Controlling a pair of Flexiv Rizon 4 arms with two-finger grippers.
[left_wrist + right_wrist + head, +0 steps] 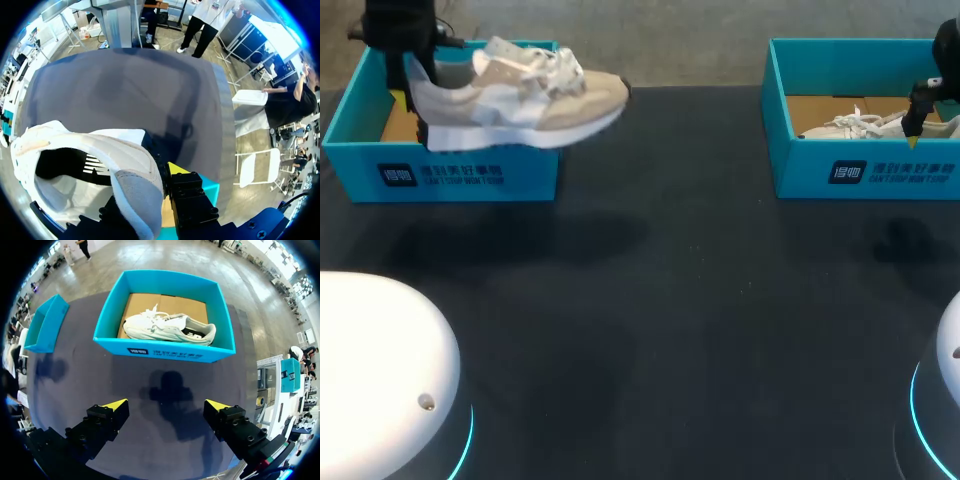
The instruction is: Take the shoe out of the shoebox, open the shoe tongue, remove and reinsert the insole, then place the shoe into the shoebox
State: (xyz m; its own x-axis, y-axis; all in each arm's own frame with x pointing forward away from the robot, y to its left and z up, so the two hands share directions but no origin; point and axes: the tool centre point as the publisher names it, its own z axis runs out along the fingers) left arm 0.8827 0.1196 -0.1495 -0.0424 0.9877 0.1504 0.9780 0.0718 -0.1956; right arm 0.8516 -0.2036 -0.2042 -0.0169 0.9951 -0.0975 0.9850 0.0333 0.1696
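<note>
Over the left shoebox [470,175], the left gripper [412,100] was clamped on the heel of the shoe [535,100]. It held the shoe in the air above the box's front wall. The sole faced down, and the toe reached out past that box's right end. In the left wrist view the padded heel collar of the shoe [75,165] lay between the fingers. One yellow fingertip [176,168] showed against its outer side, while the other was hidden by the shoe. A teal corner of the left shoebox [210,192] showed just below.

Rightward from the left shoebox stretched a bare span of dark table [670,300].

Well to the right of the left shoebox, along the same far edge, stood the right shoebox [865,175]. A second shoe [855,125] lay inside it on its side. Farthest right of the left shoebox, the right gripper [915,125] hung in the air with its fingers spread wide and nothing between them. In the right wrist view the right gripper [166,407] was over the table. The right shoebox [165,352] and second shoe [170,329] were ahead of it, and the left shoebox [45,325] was off to one side.
</note>
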